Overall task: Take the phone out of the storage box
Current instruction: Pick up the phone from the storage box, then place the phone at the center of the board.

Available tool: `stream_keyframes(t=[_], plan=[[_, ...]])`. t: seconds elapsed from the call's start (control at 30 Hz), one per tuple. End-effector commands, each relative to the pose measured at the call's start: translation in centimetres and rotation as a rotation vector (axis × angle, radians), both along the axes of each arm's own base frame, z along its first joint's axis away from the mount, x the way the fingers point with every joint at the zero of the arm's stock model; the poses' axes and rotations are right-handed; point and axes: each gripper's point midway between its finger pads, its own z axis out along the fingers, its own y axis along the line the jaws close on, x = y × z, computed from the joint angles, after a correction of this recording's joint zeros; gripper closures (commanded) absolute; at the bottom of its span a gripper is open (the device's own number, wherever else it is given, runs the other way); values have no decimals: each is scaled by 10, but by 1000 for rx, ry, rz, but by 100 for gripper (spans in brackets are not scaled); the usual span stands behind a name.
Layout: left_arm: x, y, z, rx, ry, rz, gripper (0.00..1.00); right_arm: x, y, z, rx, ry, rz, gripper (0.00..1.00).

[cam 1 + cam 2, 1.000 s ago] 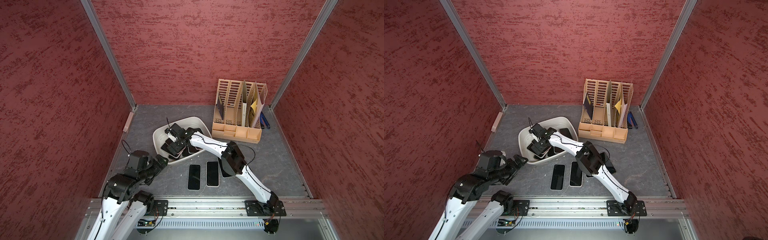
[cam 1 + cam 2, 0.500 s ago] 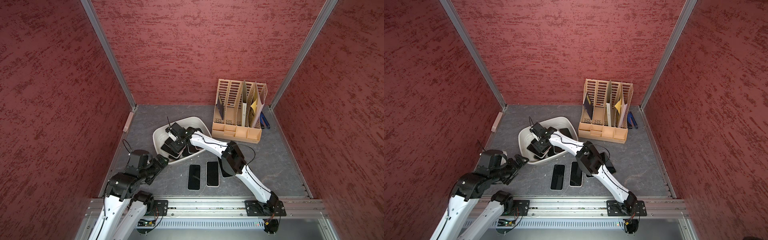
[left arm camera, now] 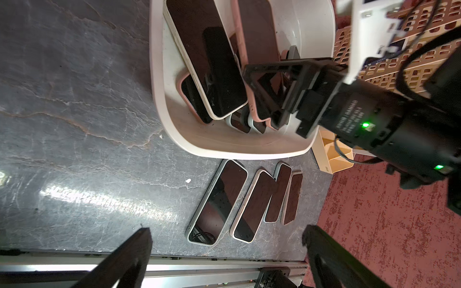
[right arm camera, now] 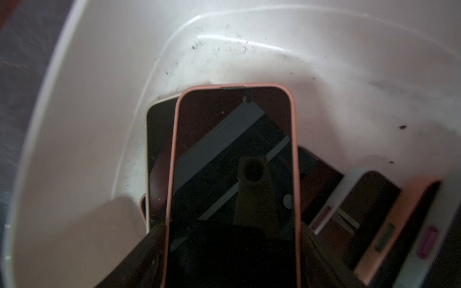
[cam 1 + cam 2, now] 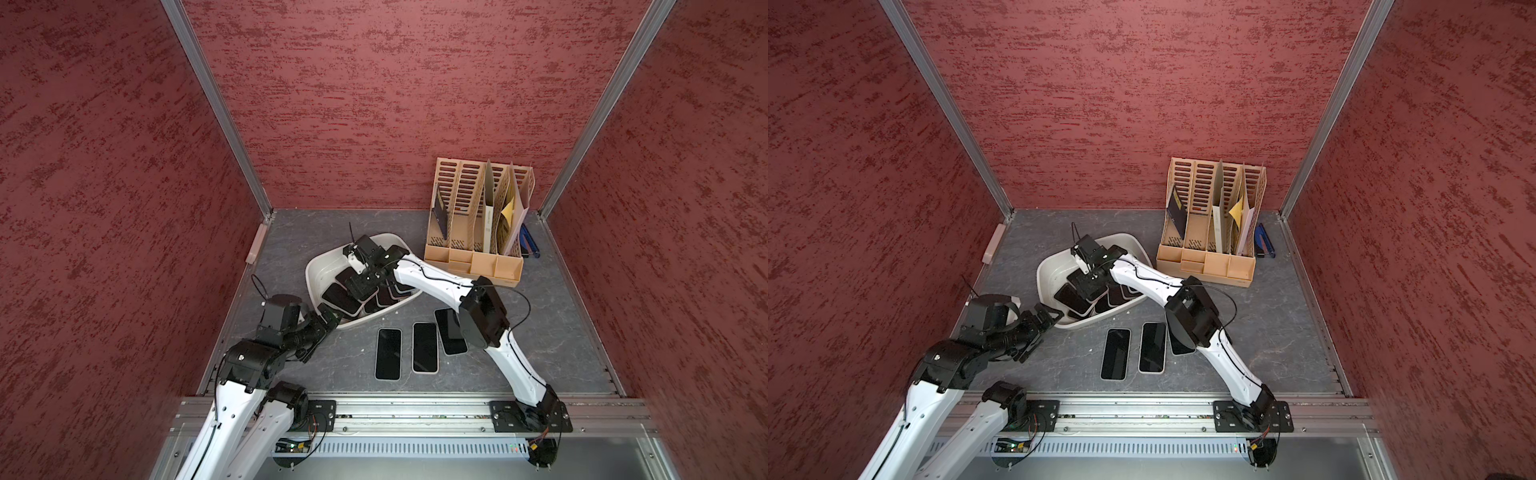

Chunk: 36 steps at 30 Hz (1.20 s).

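Right gripper (image 5: 360,287): clamped on pink-cased phone (image 4: 234,149) inside shallow white plastic storage box (image 3: 155,74)
Left gripper (image 3: 225,232): jaws apart, near box corner

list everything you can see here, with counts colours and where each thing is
table: one, grey
walls: three, red
storage box: one, white, middle of the table
phones in the box: several overlapping, dark screens, white or pink cases, count unclear
pink-cased phone: one, in the box, held
phones on the table: four, dark screens, in a row before the box
file organizer: one, beige, back right, holding papers
blue item: one, beside the organizer, too small to name
left gripper: black, open, beside the box's near corner
right gripper: black, shut on the pink-cased phone
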Motion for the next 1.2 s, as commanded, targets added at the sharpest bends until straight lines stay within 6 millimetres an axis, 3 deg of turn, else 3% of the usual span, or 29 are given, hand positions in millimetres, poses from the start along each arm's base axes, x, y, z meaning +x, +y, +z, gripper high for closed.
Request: stream_keyframes(t=[0.0,0.27,0.47,0.6,0.73,0.93,1.17], plan=[[11,-7,4,-35,-42,-13,0,6,5,67,212,11,-33,35],[30,-40,0,-63,-87,-82,0,-21,-53,96,263,58,-102,36],[48,-88,-4,-22,-103,-202,0,-68,-127,105,232,47,-173,36],[61,-115,-3,1,-108,-260,0,-99,-186,97,193,52,-270,35],[71,-146,3,-5,-131,-339,0,-123,-246,70,99,74,-404,35],[68,-212,-4,-11,-121,-518,0,-145,-329,35,-33,126,-681,34],[56,-276,-34,-88,-60,-627,0,-143,-385,18,-90,132,-902,34]])
